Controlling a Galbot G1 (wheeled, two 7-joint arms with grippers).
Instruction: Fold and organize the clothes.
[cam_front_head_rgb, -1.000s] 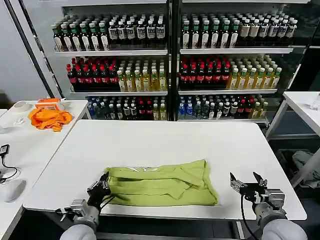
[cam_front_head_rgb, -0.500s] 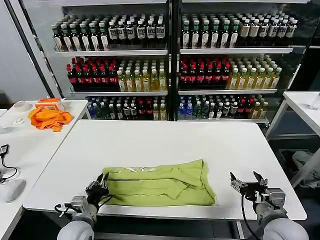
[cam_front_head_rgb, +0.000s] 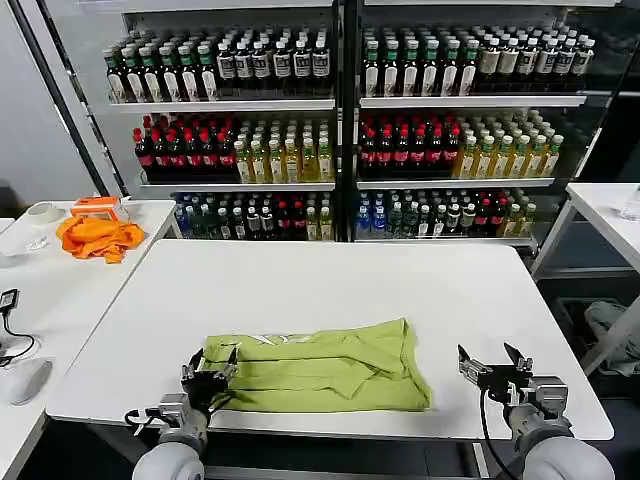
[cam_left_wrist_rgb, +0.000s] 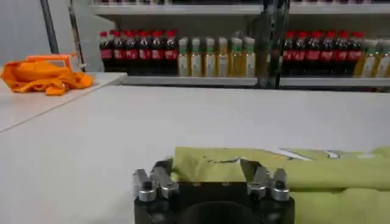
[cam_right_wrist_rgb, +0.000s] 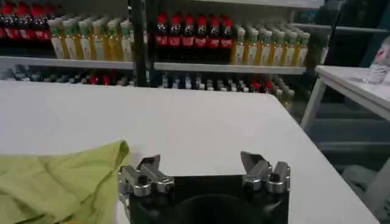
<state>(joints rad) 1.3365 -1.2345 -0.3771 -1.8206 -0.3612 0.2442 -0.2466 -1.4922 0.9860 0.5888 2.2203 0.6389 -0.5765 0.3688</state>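
The lime yellow-green T-shirt (cam_front_head_rgb: 320, 365) lies folded into a long band near the front edge of the white table (cam_front_head_rgb: 330, 285), with a bit of white print showing at its far left. My left gripper (cam_front_head_rgb: 208, 368) stands open at the shirt's left end. In the left wrist view the shirt's folded corner (cam_left_wrist_rgb: 207, 173) sits between the spread fingers of that gripper (cam_left_wrist_rgb: 207, 167), which do not pinch it. My right gripper (cam_front_head_rgb: 492, 365) hovers open over bare table, to the right of the shirt's right end (cam_right_wrist_rgb: 55, 182), with nothing between the fingers (cam_right_wrist_rgb: 201, 159).
A bright orange cloth (cam_front_head_rgb: 98, 237) lies on the side table (cam_front_head_rgb: 60, 300) at the left, near a tape roll (cam_front_head_rgb: 43, 212) and a mouse (cam_front_head_rgb: 22, 380). Shelves of bottles (cam_front_head_rgb: 340, 130) stand behind. Another table (cam_front_head_rgb: 610, 205) is at the right.
My left gripper has opened and let go of the shirt's left corner after drawing it slightly left. The right gripper has stayed put.
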